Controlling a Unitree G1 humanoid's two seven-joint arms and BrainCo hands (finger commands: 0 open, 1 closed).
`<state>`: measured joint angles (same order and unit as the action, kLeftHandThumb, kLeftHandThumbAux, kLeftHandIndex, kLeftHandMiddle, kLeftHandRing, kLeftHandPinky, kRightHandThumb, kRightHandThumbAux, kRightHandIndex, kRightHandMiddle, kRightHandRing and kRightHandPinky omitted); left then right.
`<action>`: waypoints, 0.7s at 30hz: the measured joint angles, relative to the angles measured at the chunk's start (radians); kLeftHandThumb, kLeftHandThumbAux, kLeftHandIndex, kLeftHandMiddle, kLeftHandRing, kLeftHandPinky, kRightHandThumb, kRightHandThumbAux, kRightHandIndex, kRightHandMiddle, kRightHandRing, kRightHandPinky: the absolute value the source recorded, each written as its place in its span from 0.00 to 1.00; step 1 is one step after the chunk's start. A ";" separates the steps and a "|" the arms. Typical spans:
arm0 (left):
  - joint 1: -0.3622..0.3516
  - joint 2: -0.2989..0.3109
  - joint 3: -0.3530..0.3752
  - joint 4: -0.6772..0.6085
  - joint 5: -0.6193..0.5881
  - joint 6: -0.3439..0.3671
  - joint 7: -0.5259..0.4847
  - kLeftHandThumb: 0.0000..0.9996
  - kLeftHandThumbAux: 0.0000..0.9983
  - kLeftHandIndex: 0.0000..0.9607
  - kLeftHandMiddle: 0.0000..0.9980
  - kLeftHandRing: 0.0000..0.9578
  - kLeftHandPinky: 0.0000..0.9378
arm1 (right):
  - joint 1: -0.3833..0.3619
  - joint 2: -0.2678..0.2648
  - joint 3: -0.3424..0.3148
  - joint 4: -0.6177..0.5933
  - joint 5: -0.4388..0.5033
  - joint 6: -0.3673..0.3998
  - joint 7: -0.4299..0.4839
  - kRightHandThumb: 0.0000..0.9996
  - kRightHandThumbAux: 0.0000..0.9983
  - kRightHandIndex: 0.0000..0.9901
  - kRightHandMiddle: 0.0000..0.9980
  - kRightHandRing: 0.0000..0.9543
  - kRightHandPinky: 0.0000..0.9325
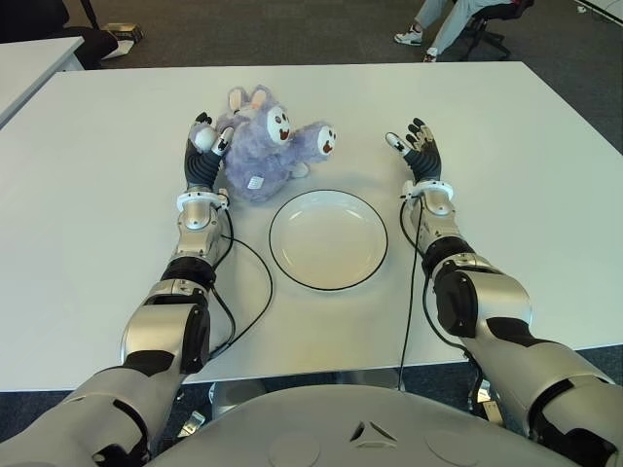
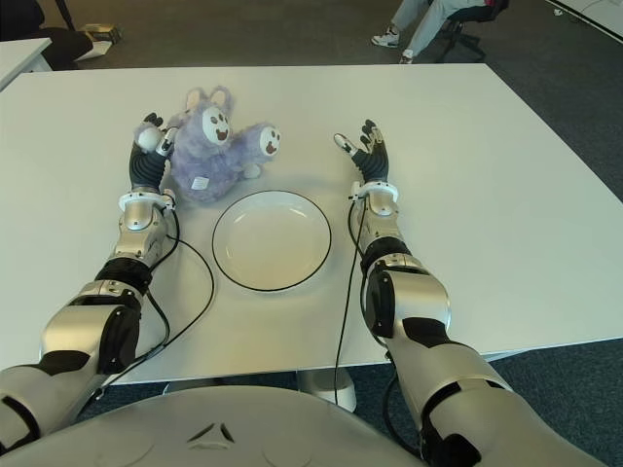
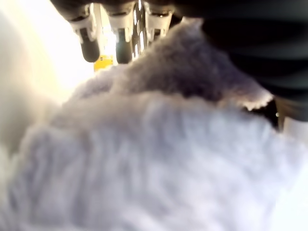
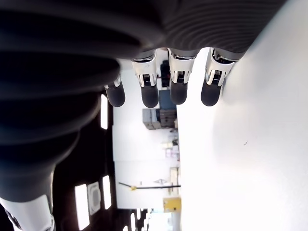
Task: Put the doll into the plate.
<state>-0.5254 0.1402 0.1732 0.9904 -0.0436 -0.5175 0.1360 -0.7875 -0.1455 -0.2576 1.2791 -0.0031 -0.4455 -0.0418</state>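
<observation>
A fluffy purple doll (image 1: 261, 148) with a white face lies on the white table (image 1: 506, 165), just beyond the plate. The white plate (image 1: 328, 243) with a dark rim sits between my arms and holds nothing. My left hand (image 1: 204, 146) is at the doll's left side, fingers stretched upward and pressed against the fur. In the left wrist view the doll (image 3: 144, 159) fills the picture, with the fingers (image 3: 124, 45) straight above it. My right hand (image 1: 417, 146) shows to the right of the plate with its fingers (image 4: 150, 94) spread, and it holds nothing.
Black cables (image 1: 255, 292) run along both forearms beside the plate. A second white table (image 1: 29, 58) stands at the far left. A person's legs (image 1: 438, 24) and a chair show beyond the far right edge.
</observation>
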 measured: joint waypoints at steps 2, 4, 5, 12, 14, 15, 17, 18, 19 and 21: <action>0.001 0.000 0.000 -0.003 0.000 0.000 0.000 0.00 0.48 0.00 0.10 0.10 0.09 | 0.000 0.000 -0.001 0.000 0.000 0.000 0.000 0.06 0.69 0.01 0.04 0.04 0.04; 0.002 0.000 -0.001 -0.004 0.000 0.000 0.000 0.00 0.48 0.00 0.10 0.10 0.07 | 0.000 0.000 -0.001 0.000 0.000 0.000 -0.001 0.07 0.69 0.01 0.04 0.04 0.04; 0.002 0.000 -0.001 -0.005 0.000 0.000 0.000 0.00 0.47 0.00 0.10 0.10 0.07 | 0.000 0.000 -0.001 0.000 0.000 0.000 -0.002 0.07 0.69 0.01 0.04 0.04 0.04; 0.002 0.000 -0.001 -0.005 0.001 0.000 0.000 0.00 0.47 0.00 0.09 0.08 0.06 | 0.000 0.002 -0.002 0.000 0.000 0.000 -0.002 0.06 0.70 0.01 0.04 0.03 0.03; 0.003 0.001 -0.001 -0.006 0.001 0.000 0.000 0.00 0.47 0.00 0.09 0.08 0.06 | 0.000 0.003 -0.003 0.000 0.000 0.000 -0.002 0.06 0.70 0.01 0.04 0.03 0.03; 0.003 0.001 -0.001 -0.006 0.001 0.000 0.000 0.00 0.47 0.00 0.09 0.08 0.06 | 0.000 0.003 -0.003 0.000 0.000 0.000 -0.002 0.06 0.70 0.01 0.04 0.03 0.03; 0.003 0.002 -0.001 -0.006 0.001 0.000 0.000 0.00 0.47 0.00 0.09 0.08 0.06 | 0.000 0.004 -0.003 0.000 0.000 0.000 -0.003 0.06 0.70 0.01 0.04 0.03 0.03; 0.003 0.002 -0.001 -0.006 0.001 0.001 0.000 0.00 0.47 0.00 0.09 0.08 0.06 | 0.000 0.004 -0.003 0.000 0.000 0.000 -0.003 0.06 0.70 0.01 0.04 0.03 0.03; 0.003 0.002 -0.001 -0.006 0.001 0.001 0.000 0.00 0.47 0.00 0.09 0.08 0.06 | 0.000 0.004 -0.002 0.000 0.000 0.000 -0.004 0.06 0.70 0.01 0.04 0.03 0.03; 0.003 0.003 -0.001 -0.006 0.002 0.001 0.000 0.00 0.47 0.00 0.09 0.08 0.05 | 0.000 0.005 -0.002 0.000 0.000 0.000 -0.005 0.06 0.70 0.01 0.04 0.03 0.03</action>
<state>-0.5223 0.1430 0.1719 0.9845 -0.0412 -0.5169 0.1360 -0.7877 -0.1409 -0.2595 1.2791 -0.0032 -0.4456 -0.0466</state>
